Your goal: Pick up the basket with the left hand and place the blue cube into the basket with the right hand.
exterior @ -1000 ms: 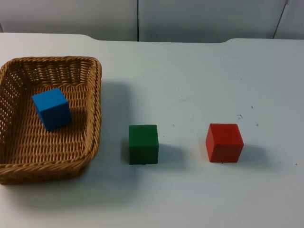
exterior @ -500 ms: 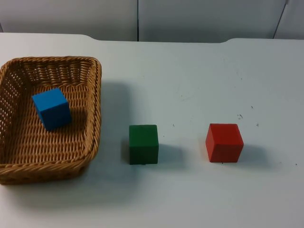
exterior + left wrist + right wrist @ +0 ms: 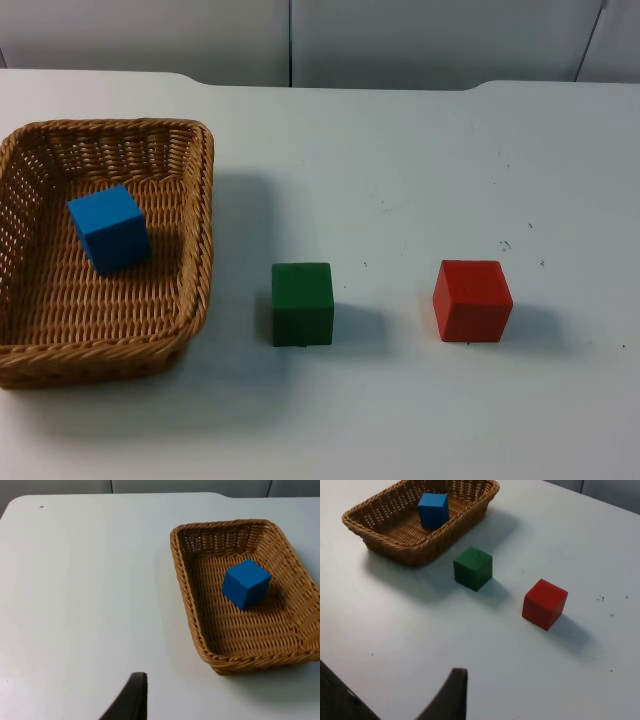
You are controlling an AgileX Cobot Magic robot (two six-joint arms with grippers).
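Basket (image 3: 100, 250) on table (image 3: 420, 180), blue cube (image 3: 109, 228) already inside, green cube (image 3: 302, 303) and red cube (image 3: 472, 299) beside; left gripper (image 3: 131, 700) back from basket, right gripper (image 3: 451, 695) back from cubes, both fingers' spread untellable; judged done — withdraw without nudging rim.

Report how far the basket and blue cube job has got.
Done: the blue cube already lies inside the basket. In hand: nothing; the basket stands on the table, unheld, and a black fingertip of the left gripper is over bare table, apart from it. The right gripper likewise waits back from the green cube and red cube. Left: by the look of it, only the arms' retreat, if that.
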